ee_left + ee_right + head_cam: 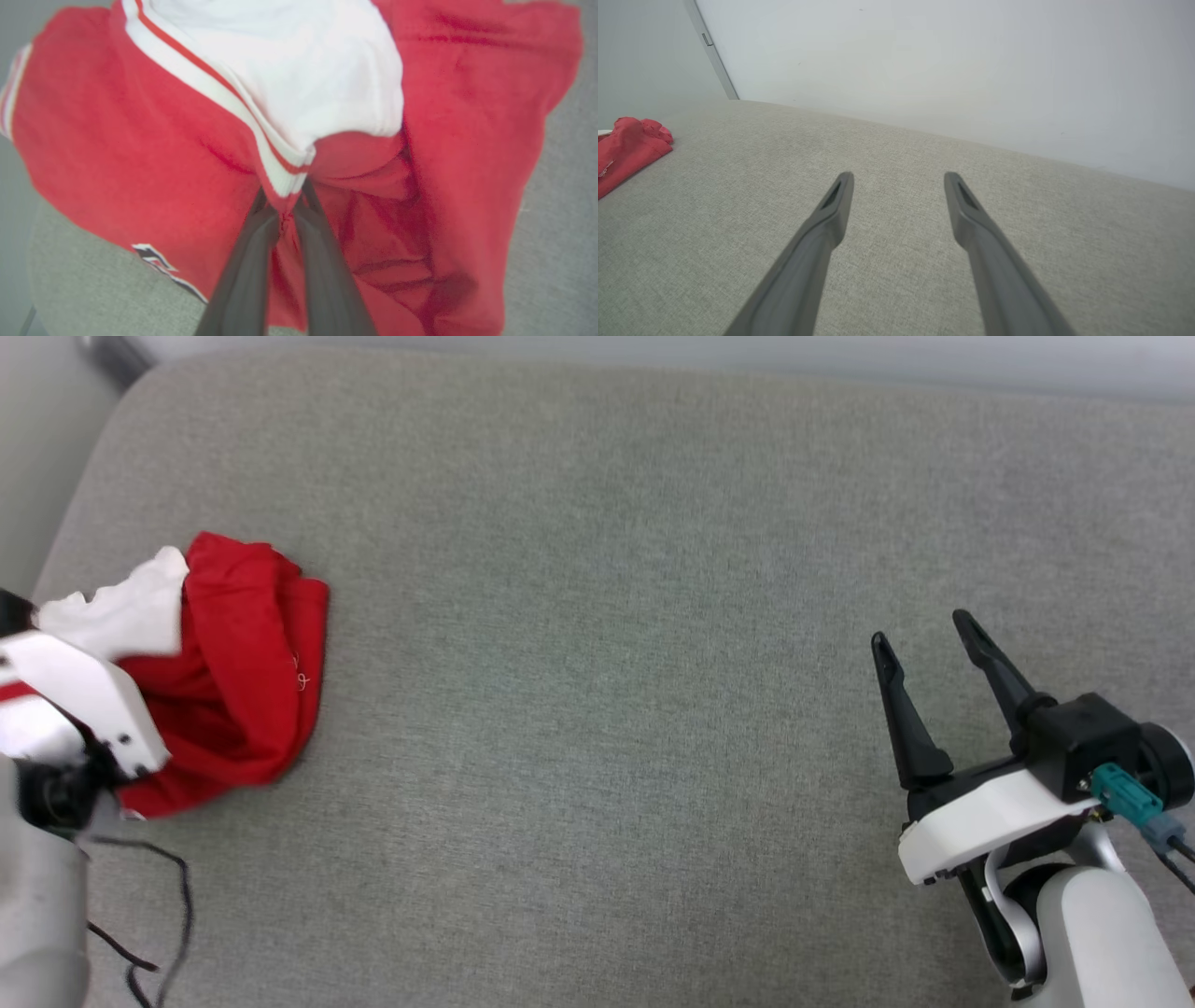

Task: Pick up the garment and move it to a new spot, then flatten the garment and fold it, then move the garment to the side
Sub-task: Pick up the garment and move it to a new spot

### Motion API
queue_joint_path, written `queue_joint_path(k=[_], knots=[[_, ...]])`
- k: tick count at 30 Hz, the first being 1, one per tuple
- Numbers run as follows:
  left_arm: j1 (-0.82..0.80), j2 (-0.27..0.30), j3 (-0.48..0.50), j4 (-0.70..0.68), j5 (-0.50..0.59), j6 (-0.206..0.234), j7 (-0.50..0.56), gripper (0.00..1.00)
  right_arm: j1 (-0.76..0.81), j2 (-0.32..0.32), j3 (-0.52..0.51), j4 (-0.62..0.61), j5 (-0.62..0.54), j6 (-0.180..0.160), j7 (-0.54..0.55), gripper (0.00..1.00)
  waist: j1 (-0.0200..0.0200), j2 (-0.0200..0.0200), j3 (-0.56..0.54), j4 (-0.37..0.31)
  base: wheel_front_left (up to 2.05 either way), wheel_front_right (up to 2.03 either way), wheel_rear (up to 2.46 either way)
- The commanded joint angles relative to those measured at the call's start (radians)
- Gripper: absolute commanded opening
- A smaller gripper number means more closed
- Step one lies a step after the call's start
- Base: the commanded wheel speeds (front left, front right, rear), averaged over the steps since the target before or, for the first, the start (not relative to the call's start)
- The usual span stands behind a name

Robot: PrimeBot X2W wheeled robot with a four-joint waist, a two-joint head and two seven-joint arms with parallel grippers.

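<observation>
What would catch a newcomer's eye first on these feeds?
The bright red garment with its white sleeve stands out, bunched at the left edge of the grey fabric surface. Next comes the left tool in the left wrist view, its fingers pinched together on a fold beside the striped sleeve trim. At the lower right of the head view, the right tool hangs open and empty.

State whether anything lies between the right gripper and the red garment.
Nothing visible does: grey upholstery runs uninterrupted from the open right gripper to the garment, which the left gripper pinches at its striped sleeve trim.
</observation>
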State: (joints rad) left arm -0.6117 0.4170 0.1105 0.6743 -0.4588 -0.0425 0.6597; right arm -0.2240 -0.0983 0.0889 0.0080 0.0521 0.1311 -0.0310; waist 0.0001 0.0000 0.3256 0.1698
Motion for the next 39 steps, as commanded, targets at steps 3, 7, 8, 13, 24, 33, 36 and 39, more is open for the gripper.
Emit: queue_joint_path(k=[3, 7, 8, 13, 24, 33, 36, 39], knots=[[-0.042, 0.041, -0.015, -0.051, 0.073, 0.029, -0.162, 0.0, 0.025, 0.013, -0.002, 0.015, 0.002, -0.001, -0.012, 1.0, -0.0001, 0.0, -0.068, 0.008, 0.0, 0.0, 0.0], [-0.091, 0.065, -0.041, -0.082, 0.139, 0.046, -0.312, 0.0, 0.043, 0.027, -0.007, 0.03, 0.007, -0.001, -0.023, 1.0, -0.0001, 0.0, -0.128, 0.002, 0.0, 0.0, 0.0], [-0.104, 0.071, -0.05, -0.084, 0.152, 0.05, -0.347, 0.0, 0.048, 0.03, -0.006, 0.035, 0.009, -0.001, -0.03, 1.0, -0.0001, 0.0, -0.144, -0.003, 0.0, 0.0, 0.0], [-0.152, 0.043, -0.099, -0.089, 0.193, 0.039, -0.465, 0.0, 0.078, 0.042, -0.016, 0.045, 0.016, -0.001, -0.049, 1.0, -0.0001, 0.0, -0.215, -0.035, 0.0, 0.0, 0.0], [-0.191, -0.114, -0.231, -0.124, 0.196, -0.018, -0.542, 0.0, 0.128, 0.048, -0.045, 0.039, 0.025, -0.001, -0.045, 1.0, -0.0001, 0.0, -0.311, -0.195, 0.0, 0.0, 0.0], [-0.142, -0.287, -0.379, -0.172, 0.138, -0.072, -0.552, 0.0, 0.161, 0.049, -0.086, 0.016, 0.025, -0.001, -0.023, 1.0, -0.0001, 0.0, -0.306, -0.304, 0.0, 0.0, 0.0], [-0.075, -0.321, -0.443, -0.192, 0.115, -0.08, -0.561, 0.0, 0.168, 0.049, -0.098, 0.006, 0.028, -0.001, -0.019, 1.0, -0.0001, 0.0, -0.29, -0.325, 0.0, 0.0, 0.0], [0.036, -0.34, -0.49, -0.207, 0.097, -0.082, -0.583, 0.0, 0.176, 0.049, -0.099, 0.0, 0.037, -0.001, -0.021, 1.0, -0.0001, 0.0, -0.276, -0.338, 0.0, 0.0, 0.0]])
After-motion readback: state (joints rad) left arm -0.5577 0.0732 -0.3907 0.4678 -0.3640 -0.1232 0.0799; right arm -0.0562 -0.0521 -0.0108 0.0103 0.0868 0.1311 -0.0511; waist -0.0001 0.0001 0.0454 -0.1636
